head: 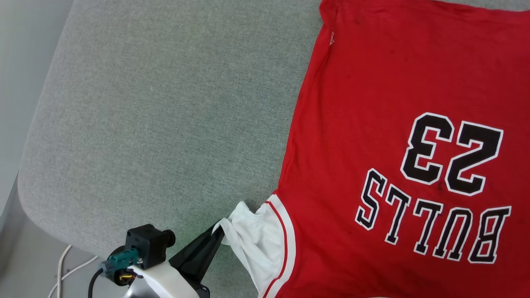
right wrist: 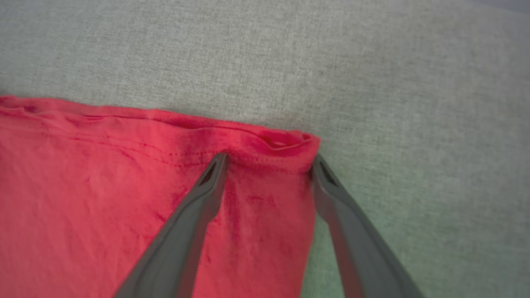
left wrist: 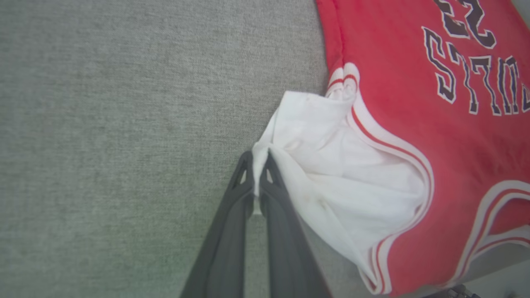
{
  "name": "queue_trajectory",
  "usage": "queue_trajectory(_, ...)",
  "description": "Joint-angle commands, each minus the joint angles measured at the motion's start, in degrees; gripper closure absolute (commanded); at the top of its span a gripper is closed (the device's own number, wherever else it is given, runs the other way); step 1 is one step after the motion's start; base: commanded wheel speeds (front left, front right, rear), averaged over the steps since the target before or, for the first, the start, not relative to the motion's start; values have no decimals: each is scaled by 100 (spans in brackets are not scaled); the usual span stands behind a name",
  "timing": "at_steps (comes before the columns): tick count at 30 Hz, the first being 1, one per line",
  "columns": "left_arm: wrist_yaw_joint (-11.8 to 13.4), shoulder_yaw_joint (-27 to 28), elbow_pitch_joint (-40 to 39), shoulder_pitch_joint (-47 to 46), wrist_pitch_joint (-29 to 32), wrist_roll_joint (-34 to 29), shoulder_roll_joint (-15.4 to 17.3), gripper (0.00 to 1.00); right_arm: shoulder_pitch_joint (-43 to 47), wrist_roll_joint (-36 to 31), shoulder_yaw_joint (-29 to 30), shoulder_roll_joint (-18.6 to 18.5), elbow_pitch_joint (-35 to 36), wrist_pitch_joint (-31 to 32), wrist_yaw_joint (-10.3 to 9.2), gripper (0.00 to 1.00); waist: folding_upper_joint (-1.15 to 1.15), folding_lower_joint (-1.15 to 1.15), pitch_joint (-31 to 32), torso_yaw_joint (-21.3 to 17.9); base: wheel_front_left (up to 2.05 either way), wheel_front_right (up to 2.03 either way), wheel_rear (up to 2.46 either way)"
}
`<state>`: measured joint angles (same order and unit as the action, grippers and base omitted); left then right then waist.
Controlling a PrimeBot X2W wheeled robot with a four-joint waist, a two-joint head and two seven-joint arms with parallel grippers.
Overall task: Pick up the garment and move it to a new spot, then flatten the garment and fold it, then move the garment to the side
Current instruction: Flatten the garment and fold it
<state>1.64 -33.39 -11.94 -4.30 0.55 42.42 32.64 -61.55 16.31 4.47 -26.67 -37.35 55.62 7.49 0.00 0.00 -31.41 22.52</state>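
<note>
Garment (head: 372, 124) is lying print-up on the grey fabric surface (head: 165, 103). Left gripper (left wrist: 257, 159) has its fingers (left wrist: 232, 231) pressed tight on the tip of the white sleeve (left wrist: 331, 165), out beside the BULLS 23 lettering (head: 439, 186), imo to tug that bunched bit flat. Right gripper (right wrist: 269, 161) is spread wide w/ nothing gripped. It straddles a red hem corner (right wrist: 285, 145), one finger over the cloth and the other right at its edge, prob lined up to pinch.

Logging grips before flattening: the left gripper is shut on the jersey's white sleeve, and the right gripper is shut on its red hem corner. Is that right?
Not quite. The right gripper is open, as the right wrist view shows: its fingers stand apart either side of the red hem corner. The left gripper is shut on the white sleeve.
</note>
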Motion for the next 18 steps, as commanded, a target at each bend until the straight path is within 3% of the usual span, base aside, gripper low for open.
queue_trajectory(1,-6,-21,-8,-104,-36,-32,-30,100,74,-43,-20,117,-93,175,0,0,0,0,-66,59,0,0,0)
queue_trajectory(8,-43,-55,51,-115,-81,8,-94,100,419,-188,-91,196,46,739,0,0,0,0,-102,114,0,0,0)
queue_trajectory(9,-36,-56,60,-119,-81,9,-103,100,476,-182,-56,207,77,769,0,63,0,0,-92,111,0,0,0)
queue_trajectory(10,-23,-57,73,-119,-78,17,-109,100,528,-177,-37,225,111,783,0,100,0,0,-72,101,0,0,0)
queue_trajectory(18,65,-45,160,-167,2,35,-96,100,1057,-80,124,170,310,772,-3,100,0,0,467,-217,0,0,0)
